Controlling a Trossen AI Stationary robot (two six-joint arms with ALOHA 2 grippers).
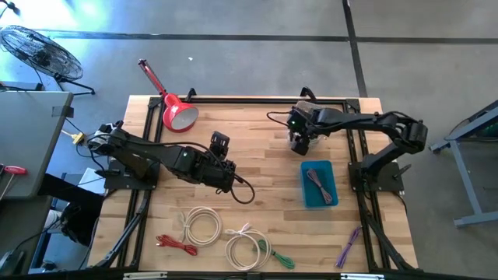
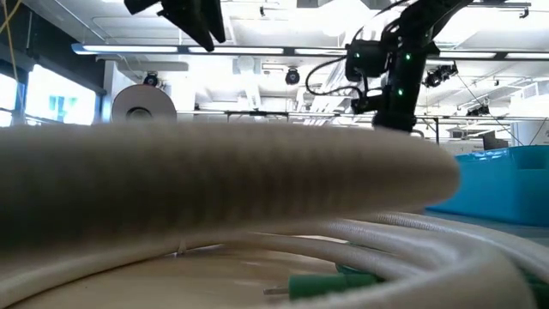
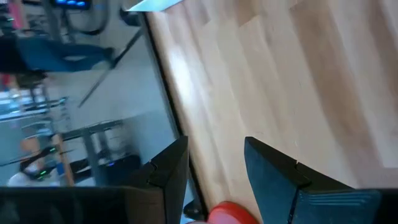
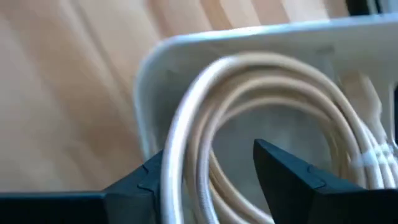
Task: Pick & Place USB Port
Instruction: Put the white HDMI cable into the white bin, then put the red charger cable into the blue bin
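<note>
Finds the right end effector [image 1: 299, 141] at the far middle of the desk [image 1: 264, 179] on a stretched arm, fingers apart over a cable [image 4: 186, 124] coiled in a tray [image 4: 149, 68]. Finds the left end effector [image 1: 220, 144] mid-desk on a raised, extended arm, fingers likewise apart.

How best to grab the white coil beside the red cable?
Pinch across one side of the white coil, coming from straight above: it lies flat on the table, and its open centre admits one finger.

Left pincer [image 1: 220, 143] gapes mid-table; right pincer [image 1: 299, 145] gapes, pointing down.
</note>
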